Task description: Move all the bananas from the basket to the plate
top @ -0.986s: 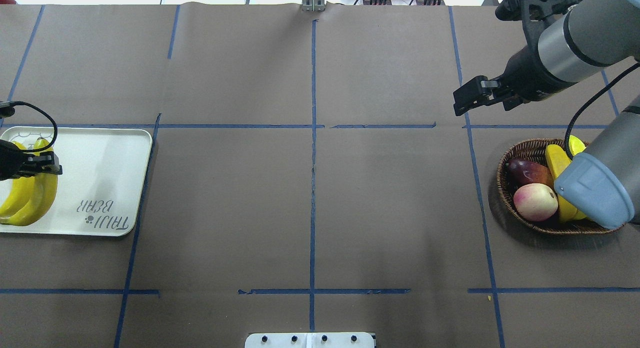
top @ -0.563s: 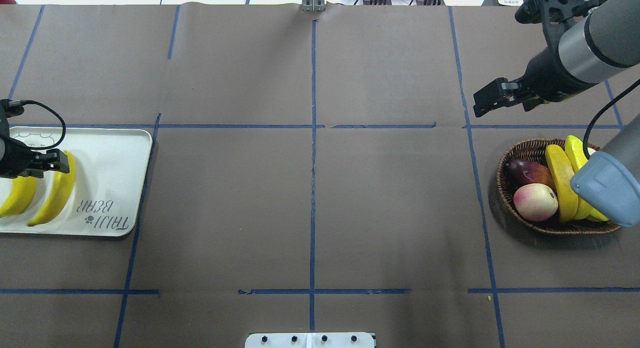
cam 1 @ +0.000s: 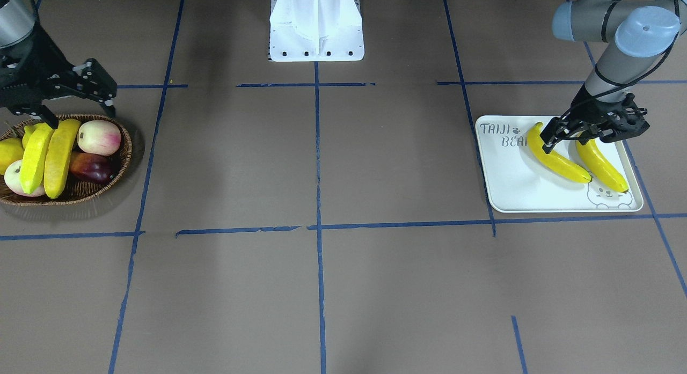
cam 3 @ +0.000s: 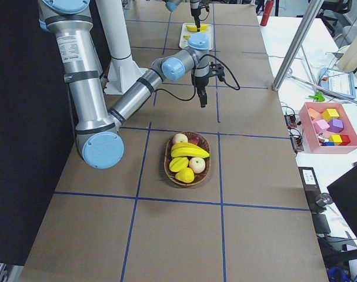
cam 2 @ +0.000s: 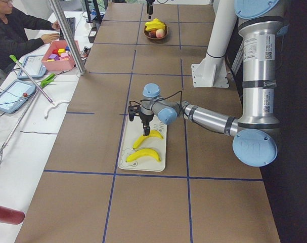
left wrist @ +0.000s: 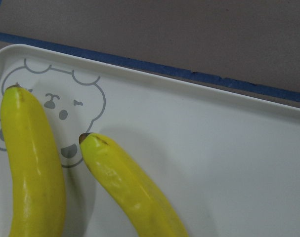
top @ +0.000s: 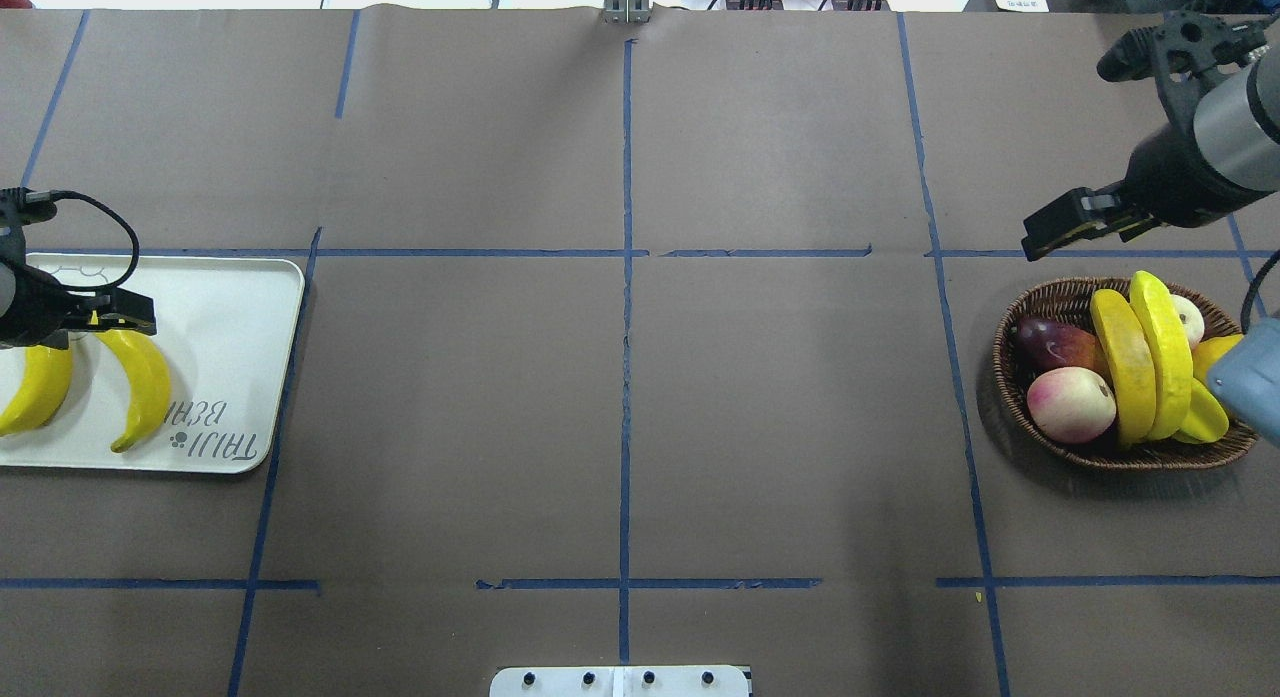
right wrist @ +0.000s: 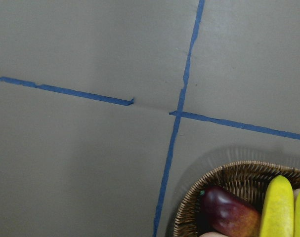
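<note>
Two bananas lie side by side on the plate (top: 235,307): one (top: 145,382) nearer the plate's middle, the other (top: 40,392) at the view's left edge. My left gripper (top: 125,312) hovers open over the upper end of the first one. Its wrist view shows both bananas (left wrist: 130,182) (left wrist: 31,168) flat by the bear drawing. Two more bananas (top: 1125,367) (top: 1165,352) rest across the fruit in the basket (top: 1004,362). My right gripper (top: 1050,239) hangs open and empty above the table just beyond the basket's far rim.
The basket also holds a peach (top: 1070,405), a dark red fruit (top: 1055,342), a round yellow fruit (top: 1215,355) and a starfruit (top: 1200,417). The robot's white base (cam 1: 316,25) stands mid-table. A person (cam 2: 11,30) and a pink bin (cam 2: 59,54) are at a side desk.
My left gripper held a banana over the plate and let it go; it now lies flat beside the first. My right arm swung right, uncovering the basket.
</note>
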Action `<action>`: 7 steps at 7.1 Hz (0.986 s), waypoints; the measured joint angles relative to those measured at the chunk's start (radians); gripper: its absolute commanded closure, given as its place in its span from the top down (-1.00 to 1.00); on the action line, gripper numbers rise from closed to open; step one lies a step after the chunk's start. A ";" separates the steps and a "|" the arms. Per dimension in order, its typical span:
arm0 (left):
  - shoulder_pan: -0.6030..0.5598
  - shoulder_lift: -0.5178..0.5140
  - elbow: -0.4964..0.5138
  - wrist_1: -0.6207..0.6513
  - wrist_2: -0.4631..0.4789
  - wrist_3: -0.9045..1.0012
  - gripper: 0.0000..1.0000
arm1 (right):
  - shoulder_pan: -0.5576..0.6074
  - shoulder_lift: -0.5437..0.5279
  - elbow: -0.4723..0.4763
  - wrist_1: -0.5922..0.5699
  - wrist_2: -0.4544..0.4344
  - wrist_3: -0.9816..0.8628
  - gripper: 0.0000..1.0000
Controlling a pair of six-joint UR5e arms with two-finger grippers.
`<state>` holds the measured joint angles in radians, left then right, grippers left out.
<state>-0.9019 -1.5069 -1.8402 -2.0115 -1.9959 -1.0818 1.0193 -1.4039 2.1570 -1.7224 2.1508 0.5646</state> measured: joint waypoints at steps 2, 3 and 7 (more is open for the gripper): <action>-0.005 -0.086 -0.013 0.098 -0.026 -0.001 0.99 | 0.023 -0.188 0.010 0.166 0.023 -0.073 1.00; -0.006 -0.113 -0.014 0.123 -0.032 -0.006 0.99 | 0.028 -0.292 -0.005 0.285 0.030 -0.077 1.00; -0.006 -0.146 -0.015 0.138 -0.035 -0.020 0.99 | 0.030 -0.425 -0.120 0.556 0.063 0.158 0.98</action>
<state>-0.9082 -1.6525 -1.8556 -1.8733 -2.0310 -1.1021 1.0492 -1.8291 2.0372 -1.1667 2.2139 0.7224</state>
